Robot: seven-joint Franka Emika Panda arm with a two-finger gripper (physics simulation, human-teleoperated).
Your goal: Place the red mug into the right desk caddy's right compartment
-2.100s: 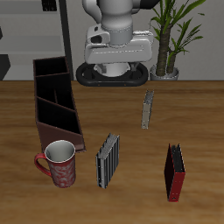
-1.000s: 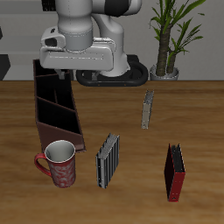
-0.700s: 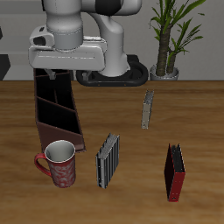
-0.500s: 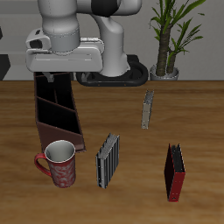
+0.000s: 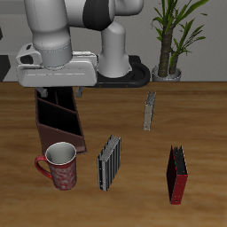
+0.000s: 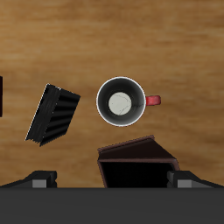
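Currently the mug (image 5: 58, 166) is seen upright on the table just beyond the caddy's (image 5: 58, 113) front end, toward the table's front edge from the gripper (image 6: 112, 180); gripper state cannot be told, nothing is held

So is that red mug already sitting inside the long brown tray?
No, the red mug stands on the table just outside the end of the desk caddy.

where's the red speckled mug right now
The red speckled mug stands upright near the table's front edge, just before the maroon desk caddy's end, beside the grey ribbed slab.
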